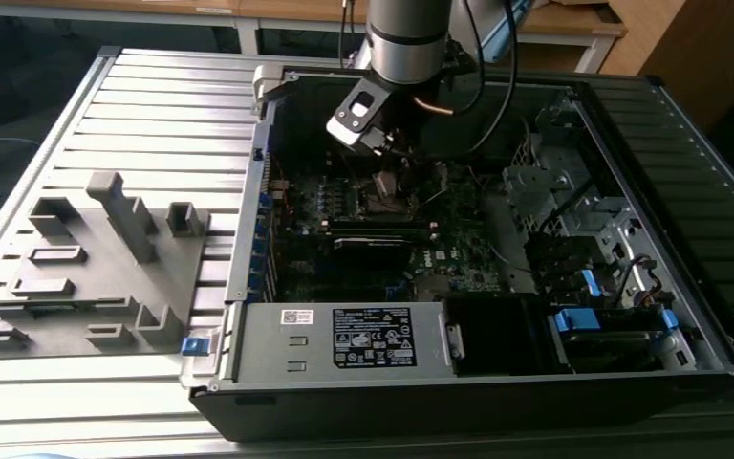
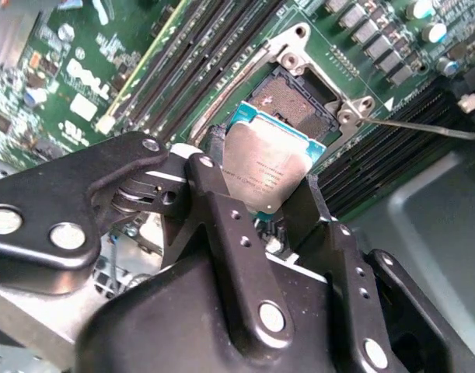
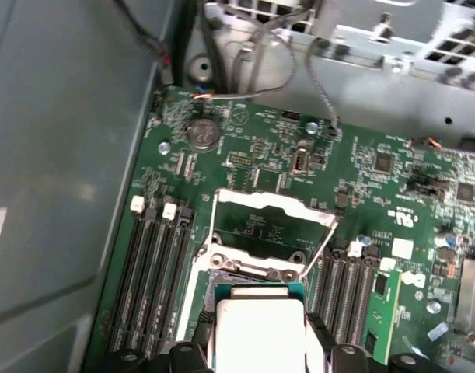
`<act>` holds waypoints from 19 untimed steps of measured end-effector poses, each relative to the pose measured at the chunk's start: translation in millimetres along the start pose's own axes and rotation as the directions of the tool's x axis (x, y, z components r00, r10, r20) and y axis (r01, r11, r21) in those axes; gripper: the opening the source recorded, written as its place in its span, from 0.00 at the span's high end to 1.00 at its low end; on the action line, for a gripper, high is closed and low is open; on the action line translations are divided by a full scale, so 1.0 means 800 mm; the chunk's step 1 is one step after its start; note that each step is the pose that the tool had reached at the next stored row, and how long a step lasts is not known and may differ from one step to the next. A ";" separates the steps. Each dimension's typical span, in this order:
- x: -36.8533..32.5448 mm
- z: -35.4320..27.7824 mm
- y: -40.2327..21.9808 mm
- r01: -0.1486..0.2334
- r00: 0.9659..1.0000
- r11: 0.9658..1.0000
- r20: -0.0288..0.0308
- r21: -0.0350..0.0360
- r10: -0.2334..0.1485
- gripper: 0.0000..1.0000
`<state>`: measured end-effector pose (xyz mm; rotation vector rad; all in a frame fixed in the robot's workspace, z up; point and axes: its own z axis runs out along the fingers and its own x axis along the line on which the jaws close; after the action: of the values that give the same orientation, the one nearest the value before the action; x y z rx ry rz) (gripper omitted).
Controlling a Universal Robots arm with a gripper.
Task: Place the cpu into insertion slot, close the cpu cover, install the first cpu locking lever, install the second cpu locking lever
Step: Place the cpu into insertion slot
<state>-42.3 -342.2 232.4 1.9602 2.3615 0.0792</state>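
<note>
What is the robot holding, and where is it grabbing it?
The cpu, a small silvery square chip. The jaws pinch it by two opposite edges, close to the open insertion slot.

The cpu (image 2: 272, 167) in the gripper (image 2: 260, 194) has a smooth, satin silvery metal top. The gripper's fingers (image 2: 221, 225) look matt black, with shiny metal rivets (image 2: 271, 315). Just beyond, the cover (image 3: 268, 203) is bright bare metal, on a glossy green board (image 3: 361, 171).
</note>
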 end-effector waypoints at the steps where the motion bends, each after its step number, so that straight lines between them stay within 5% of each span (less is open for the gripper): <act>1: 0.0000 0.0003 0.0000 -0.019 1.000 1.000 0.001 0.000 0.019 0.46; 4: 0.0000 0.0008 -0.0001 -0.072 0.997 0.997 0.006 0.001 0.072 0.46; 11: 0.0007 0.0013 0.0000 -0.169 0.986 0.986 0.015 0.003 0.169 0.46; 19: 0.0027 0.0020 0.0000 -0.180 0.984 0.984 0.014 0.002 0.180 0.46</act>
<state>-42.6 -340.0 230.8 2.1637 2.1721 0.0709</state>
